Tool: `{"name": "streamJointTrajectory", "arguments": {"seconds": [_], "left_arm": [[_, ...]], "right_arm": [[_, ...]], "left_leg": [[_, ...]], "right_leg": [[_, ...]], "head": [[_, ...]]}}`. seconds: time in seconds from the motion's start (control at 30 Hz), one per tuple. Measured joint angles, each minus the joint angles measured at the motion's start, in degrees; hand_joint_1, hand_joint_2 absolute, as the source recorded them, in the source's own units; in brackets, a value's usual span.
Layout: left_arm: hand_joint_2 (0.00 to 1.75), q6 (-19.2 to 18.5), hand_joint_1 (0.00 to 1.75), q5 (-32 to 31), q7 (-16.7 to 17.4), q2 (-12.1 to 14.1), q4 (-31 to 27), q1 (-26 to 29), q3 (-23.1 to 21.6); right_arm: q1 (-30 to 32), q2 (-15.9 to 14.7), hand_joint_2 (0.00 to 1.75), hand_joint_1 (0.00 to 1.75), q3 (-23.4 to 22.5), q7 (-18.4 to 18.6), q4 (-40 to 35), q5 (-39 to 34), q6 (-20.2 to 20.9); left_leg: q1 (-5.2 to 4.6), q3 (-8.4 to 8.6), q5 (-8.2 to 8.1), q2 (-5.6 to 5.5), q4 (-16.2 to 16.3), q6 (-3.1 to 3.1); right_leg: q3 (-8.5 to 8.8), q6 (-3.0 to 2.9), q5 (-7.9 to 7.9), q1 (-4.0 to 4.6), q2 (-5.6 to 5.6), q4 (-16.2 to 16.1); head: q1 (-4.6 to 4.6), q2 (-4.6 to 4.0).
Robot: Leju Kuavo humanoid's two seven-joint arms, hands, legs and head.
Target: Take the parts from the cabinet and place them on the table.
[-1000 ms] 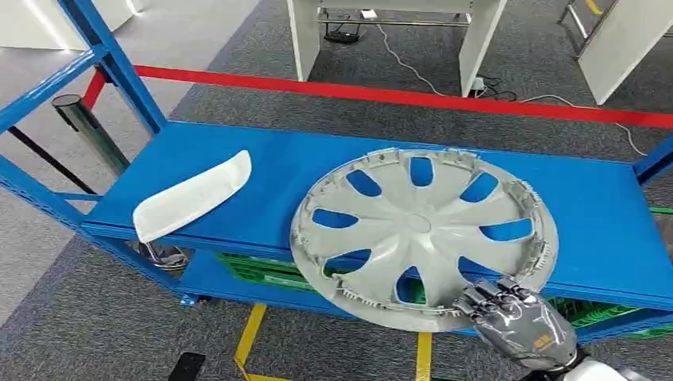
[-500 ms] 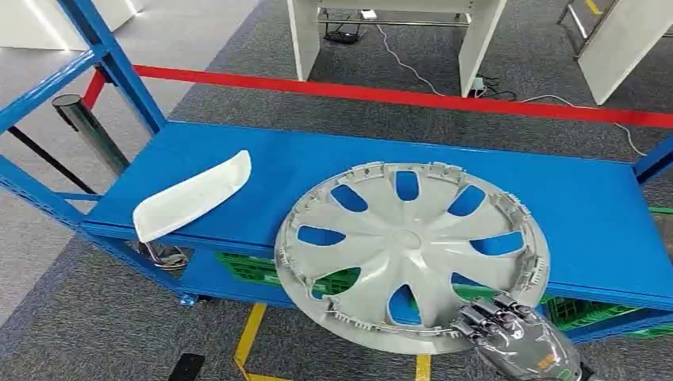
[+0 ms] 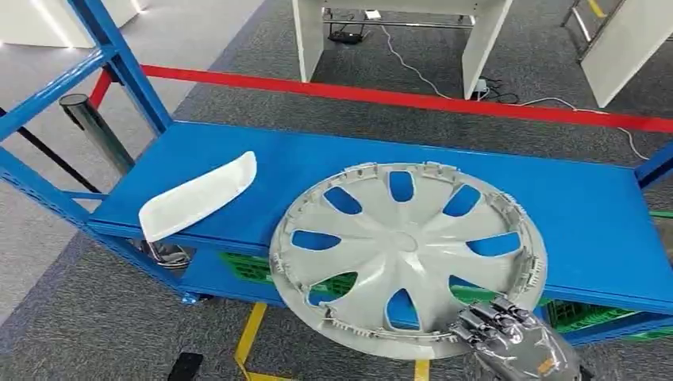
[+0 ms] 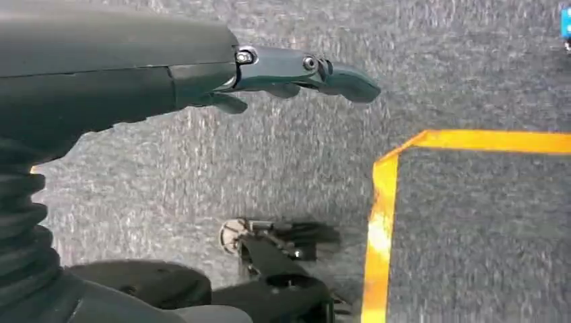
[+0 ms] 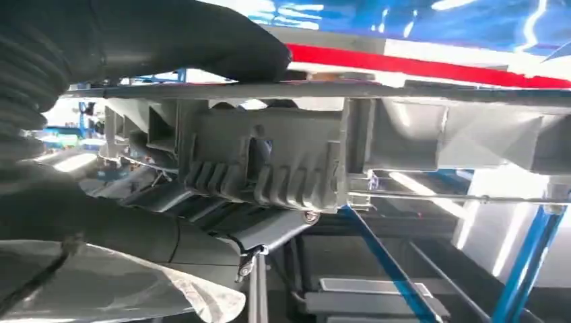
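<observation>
A large grey wheel cover (image 3: 405, 252) lies tilted over the front edge of the blue cabinet shelf (image 3: 317, 163), its near part past the edge. My right hand (image 3: 508, 337) grips its near rim from below right, fingers over the edge. Up close in the right wrist view, the thumb (image 5: 202, 40) presses on one face of the rim (image 5: 269, 161) and the fingers (image 5: 135, 235) on the other. A white curved trim part (image 3: 198, 195) rests on the shelf's left end. My left hand (image 4: 269, 70) hangs over grey carpet with its fingers straight, holding nothing.
Blue uprights (image 3: 119, 63) frame the cabinet at the left. Green crates (image 3: 254, 268) sit on the lower shelf. A red barrier tape (image 3: 413, 97) runs behind, with white table legs (image 3: 309, 36) beyond. Yellow floor tape (image 3: 250, 337) marks the carpet below.
The wheel cover has slid towards me and to the left, further off the shelf's front edge, with my right hand gripping its rim. The white trim part stays put.
</observation>
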Motion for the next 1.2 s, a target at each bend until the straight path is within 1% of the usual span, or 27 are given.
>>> {"name": "streamJointTrajectory", "arguments": {"seconds": [0.03, 0.07, 0.1, 0.17, 0.2, 0.23, 0.27, 0.33, 0.4, 0.43, 0.53, 0.57, 0.6, 0.63, 0.67, 0.7, 0.73, 0.77, 0.87, 0.9, 0.93, 0.97, 1.03, 1.07, 1.1, 1.13, 1.2], "left_arm": [[1.75, 0.0, 0.00, -0.1, 0.0, -0.1, 0.0, 0.0, 0.1], [1.75, 0.0, 0.00, -0.1, 0.0, -0.1, 0.0, 0.0, 0.2], [1.75, 0.1, 0.00, -0.1, -0.1, -0.2, 0.0, 0.0, 0.2], [1.75, 0.1, 0.00, -0.1, -0.1, -0.2, 0.0, 0.0, 0.3], [1.75, 0.1, 0.00, -0.1, -0.1, -0.2, 0.0, 0.0, 0.4], [1.75, 0.1, 0.00, -0.1, -0.1, 0.4, 0.0, -0.2, 0.7], [1.75, 0.1, 0.00, -0.2, -0.1, 0.1, 0.0, -0.3, 0.9], [1.75, 0.1, 0.00, -0.2, -0.1, 0.1, 0.0, -0.4, 1.0], [1.75, 0.1, 0.00, -0.2, -0.1, 0.1, 0.0, -0.4, 1.2], [1.75, 0.1, 0.00, -0.2, -0.1, 0.1, 0.0, -0.4, 1.2], [1.75, 0.1, 0.00, -0.2, -0.1, 0.1, 0.0, -0.4, 1.3], [1.75, 0.1, 0.00, -0.2, -0.1, 0.1, 0.0, -0.4, 1.3], [1.75, 0.0, 0.00, -0.2, -0.1, 0.1, 0.0, -0.4, 1.3], [1.75, 0.0, 0.00, -0.2, -0.1, 0.1, 0.0, -0.4, 1.3], [1.75, 0.0, 0.00, -0.2, -0.1, 0.1, 0.0, -0.4, 1.3], [1.75, 0.0, 0.00, -0.2, -0.1, 0.1, 0.0, -0.4, 1.3], [1.75, 0.2, 0.00, -0.2, -0.1, 0.3, 0.0, -0.6, 1.3], [1.75, 0.3, 0.00, -0.2, -0.1, 0.3, 0.0, -0.7, 1.3], [1.75, 0.3, 0.00, -0.2, -0.3, 0.2, 0.0, -0.7, 1.3], [1.75, 0.3, 0.00, -0.3, -0.3, 0.0, 0.0, -0.6, 1.3], [1.75, 0.3, 0.00, -0.2, -0.4, 0.0, 0.0, -0.7, 1.3], [1.75, 0.3, 0.00, -0.2, -0.5, 0.0, 0.0, -0.7, 1.4], [1.75, 0.2, 0.00, -0.3, -0.6, -0.1, 0.0, -0.7, 1.4], [1.75, 0.2, 0.00, -0.3, -0.6, -0.2, 0.0, -0.6, 1.4], [1.75, 0.2, 0.00, -0.2, -0.7, -0.2, 0.0, -0.6, 1.4], [1.75, 0.1, 0.00, -0.3, -0.7, -0.2, 0.0, -0.6, 1.4], [1.75, 0.0, 0.00, -0.3, -0.7, -0.3, 0.0, -0.6, 1.5]], "right_arm": [[0.1, 0.0, 1.75, 1.43, 0.1, 0.0, 0.0, 0.0, 0.0], [0.2, 0.0, 1.75, 1.43, 0.1, 0.0, 0.0, 0.0, 0.0], [0.2, 0.0, 1.75, 1.43, 0.1, 0.1, 0.1, 0.0, 0.0], [0.1, 0.0, 1.75, 1.43, 0.1, 0.3, 0.1, 0.0, 0.0], [0.0, 0.0, 1.75, 1.43, 0.1, 0.3, 0.1, -0.2, 0.0], [-0.3, 0.2, 1.75, 1.43, 0.3, 0.3, 0.4, -0.3, -0.1], [-0.4, 0.2, 1.75, 1.43, 0.3, 0.4, 0.4, -0.3, -0.2], [-0.4, 0.3, 1.75, 1.43, 0.5, 0.4, 0.5, -0.3, -0.2], [-0.4, 0.3, 1.75, 1.43, 0.5, 0.5, 0.7, -0.3, -0.2], [-0.5, 0.2, 1.75, 1.43, 0.4, 0.5, 0.7, -0.4, -0.2], [-0.6, 0.3, 1.75, 1.43, 0.5, 0.5, 0.7, -0.4, -0.2], [-0.6, 0.3, 1.75, 1.43, 0.5, 0.5, 0.7, -0.4, -0.2], [-0.6, 0.3, 1.75, 1.43, 0.5, 0.5, 0.7, -0.3, -0.2], [-0.6, 0.3, 1.75, 1.43, 0.5, 0.5, 0.7, -0.3, -0.2], [-0.6, 0.3, 1.75, 1.43, 0.5, 0.5, 0.7, -0.3, -0.2], [-0.6, 0.3, 1.75, 1.43, 0.5, 0.5, 0.7, -0.3, -0.2], [-0.6, 0.3, 1.75, 1.43, 0.5, 0.5, 0.7, -0.3, -0.2], [-0.7, 0.3, 1.75, 1.43, 0.5, 0.5, 0.7, -0.4, -0.2], [-0.8, 0.3, 1.75, 1.43, 0.5, 0.5, 0.7, -0.4, -0.2], [-0.8, 0.3, 1.75, 1.43, 0.5, 0.4, 0.8, -0.4, -0.2], [-0.8, 0.3, 1.75, 1.43, 0.5, 0.3, 0.9, -0.5, -0.2], [-0.9, 0.3, 1.75, 1.43, 0.5, 0.3, 0.9, -0.5, -0.2], [-1.0, 0.3, 1.75, 1.43, 0.5, 0.3, 0.9, -0.6, -0.2], [-0.9, 0.3, 1.75, 1.43, 0.5, 0.3, 1.0, -0.6, -0.2], [-0.9, 0.3, 1.75, 1.43, 0.5, 0.2, 1.1, -0.6, -0.2], [-0.9, 0.3, 1.75, 1.43, 0.5, 0.2, 1.1, -0.6, -0.2], [-1.0, 0.3, 1.75, 1.43, 0.5, 0.2, 1.2, -0.7, -0.2]], "left_leg": [[0.02, 0.03, -0.09, 0.01, 0.0, -0.13], [0.15, 0.04, -0.17, 0.01, 0.2, -0.33], [0.41, 0.03, -0.36, 0.00, 0.5, -0.66], [1.20, 0.00, -1.29, -0.14, 1.7, -1.77], [1.55, -0.16, -2.18, -0.16, 2.9, -2.58], [0.98, -0.99, -2.74, -0.36, 3.7, -3.31], [1.02, -1.40, -2.84, -0.40, 4.6, -3.49], [0.94, -1.63, -2.65, -0.40, 4.5, -3.77], [1.21, -1.68, -3.26, -0.36, 4.7, -4.25], [1.21, -2.37, -5.05, -0.14, 6.5, -4.39], [1.18, -8.23, -12.13, 0.00, 20.2, -4.35], [1.09, -9.24, -12.79, 0.00, 22.8, -4.10], [0.90, -8.97, -12.05, 0.00, 22.6, -3.66], [0.65, -7.53, -10.09, -0.01, 19.8, -3.04], [0.26, -5.16, -7.72, -0.01, 15.3, -2.19], [-0.38, -2.07, -5.48, -0.01, 9.6, -0.91], [-1.15, 0.03, -5.16, 0.07, 5.5, 0.61], [-1.12, -0.11, -4.81, 0.72, 5.2, 0.51], [-1.62, -0.53, -3.80, 0.58, 4.7, 0.29], [-0.95, -0.65, -2.38, 0.61, 3.3, -0.08], [-0.84, -0.81, -1.68, 0.70, 2.7, -0.40], [-0.81, -1.30, -1.15, 0.73, 2.6, 0.02], [-0.82, -2.52, -0.32, 0.73, 2.7, -0.06], [-0.82, -3.19, 0.07, 0.76, 2.7, -0.09], [-0.80, -3.80, 0.44, 0.79, 2.9, -0.17], [-0.76, -4.30, 0.79, 0.81, 3.0, -0.31], [-0.63, -4.87, 1.11, 0.81, 3.3, -0.69]], "right_leg": [[-1.94, 0.33, -1.21, -0.32, -0.02, 3.7], [-3.06, 0.66, -1.11, -0.59, -0.04, 5.4], [-2.63, 1.04, 0.37, -0.83, -0.07, 4.2], [1.48, 1.89, 5.35, -1.49, -0.21, -4.2], [3.94, 2.76, 6.19, -1.83, -0.21, -9.1], [4.68, 2.75, 4.79, -1.45, 0.15, -8.8], [4.11, 0.91, 4.85, -1.51, 0.46, -8.6], [3.61, 0.17, 4.80, -1.38, 0.38, -7.9], [3.24, -0.63, 4.81, -1.48, 0.17, -7.7], [3.16, -1.30, 4.87, -1.40, 0.11, -7.8], [2.48, -1.93, 5.28, -0.84, -0.22, -7.8], [2.27, -2.11, 5.43, -0.58, -0.27, -7.8], [2.09, -2.34, 5.61, -0.28, -0.29, -7.8], [1.92, -2.51, 5.82, 0.06, -0.29, -7.8], [1.82, -2.56, 6.07, 0.41, -0.28, -7.9], [1.74, -2.56, 6.37, 0.64, -0.27, -7.9], [1.72, -2.57, 6.65, 0.36, -0.32, -8.0], [1.67, -2.20, 6.91, 0.78, -0.32, -8.1], [1.58, -1.02, 8.00, 0.22, -0.67, -8.7], [1.31, -0.74, 8.14, 0.42, -0.64, -8.6], [0.41, -0.45, 6.60, 0.32, -0.37, -8.0], [-0.23, -0.12, 3.75, 0.26, -0.25, -5.7], [-2.29, 0.42, -1.74, 0.15, -0.23, 2.2], [-3.10, 0.69, -3.27, 0.15, -0.23, 5.8], [-2.84, 0.93, -3.08, 0.13, -0.24, 7.1], [-1.09, 1.12, -1.62, -0.01, -0.26, 5.6], [5.45, 1.37, 1.92, -0.43, -0.35, -3.5]], "head": [[-0.02, 0.00], [-0.03, 0.00], [-0.02, 0.00], [0.00, 0.00], [0.00, 0.00], [0.88, 0.00], [0.96, 0.00], [0.09, 0.00], [0.11, 0.00], [-0.02, 0.00], [-0.05, 0.00], [-0.04, 0.00], [-0.04, 0.00], [-0.04, 0.00], [-0.02, 0.00], [-0.04, 0.00], [0.08, 0.00], [0.13, 0.00], [-0.18, 0.00], [-0.07, 0.00], [0.00, 0.00], [0.09, 0.00], [0.09, 0.00], [0.06, 0.00], [0.11, 0.00], [0.09, 0.00], [0.06, 0.00]]}}
